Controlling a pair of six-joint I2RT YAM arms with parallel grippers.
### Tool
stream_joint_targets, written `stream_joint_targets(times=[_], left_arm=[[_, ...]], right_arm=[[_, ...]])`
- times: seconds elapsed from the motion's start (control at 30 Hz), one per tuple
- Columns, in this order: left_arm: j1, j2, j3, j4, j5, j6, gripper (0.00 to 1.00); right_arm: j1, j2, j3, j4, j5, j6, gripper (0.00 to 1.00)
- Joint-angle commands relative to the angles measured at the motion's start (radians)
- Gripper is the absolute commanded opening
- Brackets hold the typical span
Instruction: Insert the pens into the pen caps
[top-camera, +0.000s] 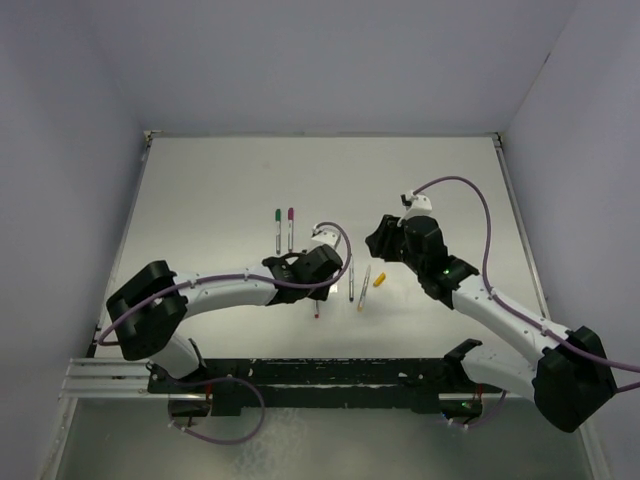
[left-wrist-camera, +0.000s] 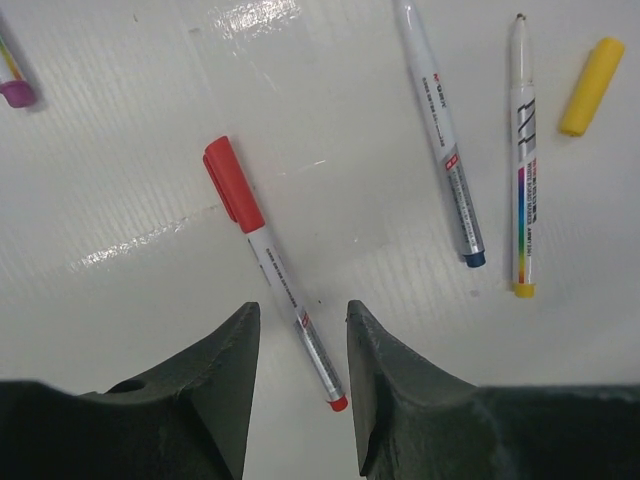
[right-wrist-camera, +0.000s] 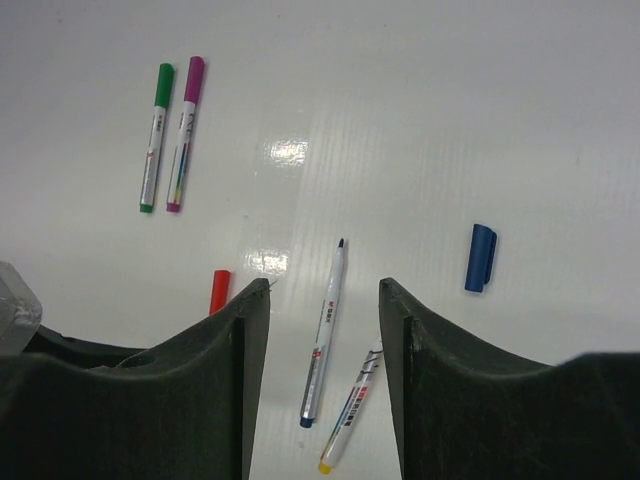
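My left gripper (left-wrist-camera: 302, 308) is open and low over the table, and a red pen (left-wrist-camera: 270, 265) with its red cap on lies between its fingers, untouched. An uncapped blue-tipped pen (left-wrist-camera: 440, 130) and an uncapped yellow-tipped pen (left-wrist-camera: 522, 150) lie to its right, beside a loose yellow cap (left-wrist-camera: 591, 72). My right gripper (right-wrist-camera: 325, 295) is open and empty above the blue pen (right-wrist-camera: 325, 335) and the yellow pen (right-wrist-camera: 347, 425). A loose blue cap (right-wrist-camera: 480, 258) lies to its right. A green capped pen (right-wrist-camera: 155, 138) and a magenta capped pen (right-wrist-camera: 184, 135) lie side by side farther off.
In the top view the left gripper (top-camera: 322, 268) and right gripper (top-camera: 380, 240) sit close together at the table's middle, with the pens (top-camera: 352, 282) between them. The white table (top-camera: 200, 180) is walled on three sides.
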Motion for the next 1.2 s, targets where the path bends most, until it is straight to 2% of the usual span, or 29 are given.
stream_joint_targets(times=[0.0,0.5,0.6,0.83,1.03,1.17], left_arm=[[-0.023,0.022,0.048,-0.072,-0.031,-0.070,0.43],[-0.031,0.129,0.045,-0.070,-0.037,-0.103,0.38],[-0.030,0.158,0.051,-0.065,-0.040,-0.100,0.30],[-0.010,0.236,0.063,-0.043,-0.088,-0.113,0.01],[0.108,0.244,0.083,0.042,-0.121,-0.084,0.00],[0.200,0.238,0.160,0.067,-0.145,-0.032,0.00]], right_arm=[[0.000,-0.014,0.009,0.013,0.024,0.022,0.50],[0.000,0.006,-0.001,0.034,0.003,0.033,0.50],[0.000,0.006,-0.003,0.035,0.004,0.035,0.50],[0.001,0.005,-0.005,0.033,0.008,0.033,0.49],[0.000,0.006,-0.008,0.028,0.018,0.030,0.49],[0.000,0.003,0.000,-0.004,0.066,0.031,0.49]])
